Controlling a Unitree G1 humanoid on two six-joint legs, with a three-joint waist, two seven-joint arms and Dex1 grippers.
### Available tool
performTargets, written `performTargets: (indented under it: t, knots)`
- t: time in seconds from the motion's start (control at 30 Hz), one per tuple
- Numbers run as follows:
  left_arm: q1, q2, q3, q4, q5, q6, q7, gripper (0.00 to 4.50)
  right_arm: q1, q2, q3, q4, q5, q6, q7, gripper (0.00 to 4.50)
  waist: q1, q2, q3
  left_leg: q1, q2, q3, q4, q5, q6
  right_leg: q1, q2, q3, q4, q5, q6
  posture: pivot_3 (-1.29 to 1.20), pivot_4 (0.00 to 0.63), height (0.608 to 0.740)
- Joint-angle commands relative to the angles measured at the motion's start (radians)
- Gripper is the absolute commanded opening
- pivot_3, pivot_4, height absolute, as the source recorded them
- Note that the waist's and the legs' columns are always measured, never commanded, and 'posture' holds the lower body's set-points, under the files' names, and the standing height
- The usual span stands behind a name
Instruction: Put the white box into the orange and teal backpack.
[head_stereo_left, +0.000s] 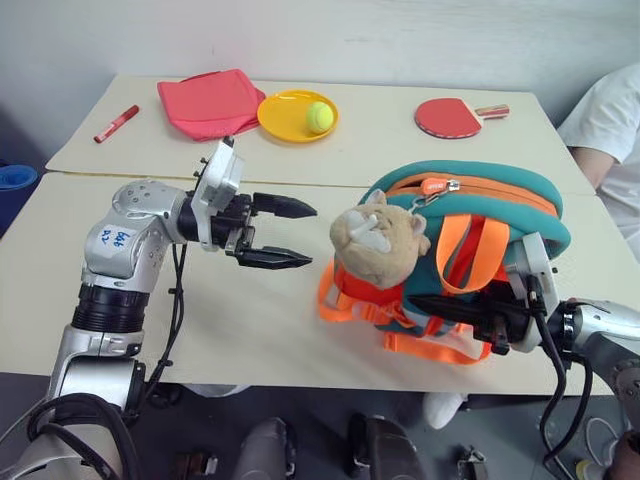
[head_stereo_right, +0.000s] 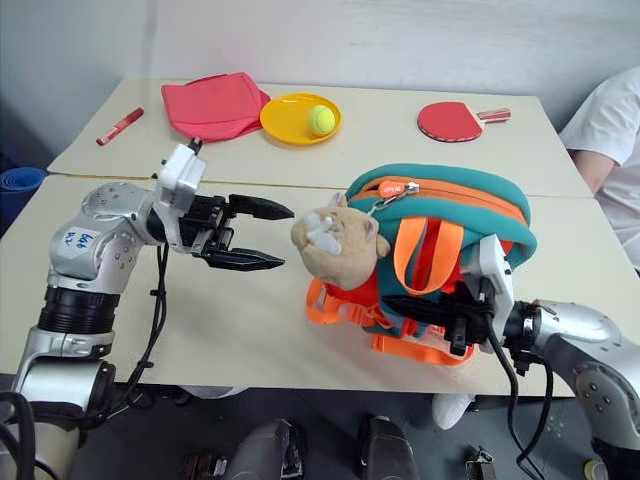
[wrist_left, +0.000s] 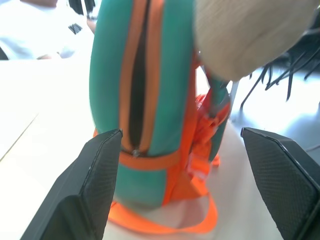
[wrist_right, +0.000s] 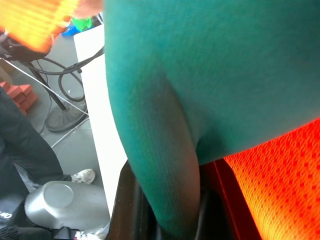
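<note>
Left claw (head_stereo_left: 285, 232) spread wide and empty at centre-left of the frame, pointing at the tan plush animal (head_stereo_left: 378, 240) on the bulky orange and teal fabric backpack (head_stereo_left: 470, 200). Right claw (head_stereo_left: 450, 308) pinched on the backpack's teal fabric at lower right, steadying it on the pale tabletop (head_stereo_left: 260, 320). White box out of sight, presumably inside already. Zipper (wrist_left: 137, 90) gaping down the side facing the left claw. Risk: backpack tipping or box sliding out once released, through that unzipped opening.

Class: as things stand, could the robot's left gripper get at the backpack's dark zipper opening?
Probably yes: the left gripper, open, points at the teal and orange fabric backpack, bare tabletop between; its zipper opening faces it.
</note>
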Motion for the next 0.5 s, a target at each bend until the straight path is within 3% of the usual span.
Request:
performTargets:
  t: [0.03,0.33,0.5]
  knots:
    - [0.024,-0.025,0.031,-0.144,-0.069,0.036,0.064,3.98,-0.011,0.008,0.013,-0.008,0.000,-0.007,-0.001,0.00,-0.002,0.000,0.000,0.000,0.000,0.000,0.000,0.000,0.000,0.000,0.000,0.000,0.000,0.000,0.000,0.00,0.150,0.740]
    - [0.043,-0.144,0.001,-0.245,-0.068,0.009,0.187,3.98,-0.031,0.013,0.039,0.014,-0.016,-0.012,0.008,0.00,-0.002,0.000,0.000,0.001,0.001,0.001,0.002,0.000,-0.001,0.001,0.002,0.001,0.001,0.000,0.000,0.00,0.150,0.740]
    - [0.042,-0.139,0.047,-0.210,-0.071,0.000,0.216,2.97,-0.004,0.012,0.030,0.011,-0.024,-0.028,0.017,0.00,-0.001,0.000,0.000,0.001,0.001,0.001,0.002,-0.001,-0.001,0.001,0.002,0.001,0.001,0.000,0.000,0.00,0.150,0.740]
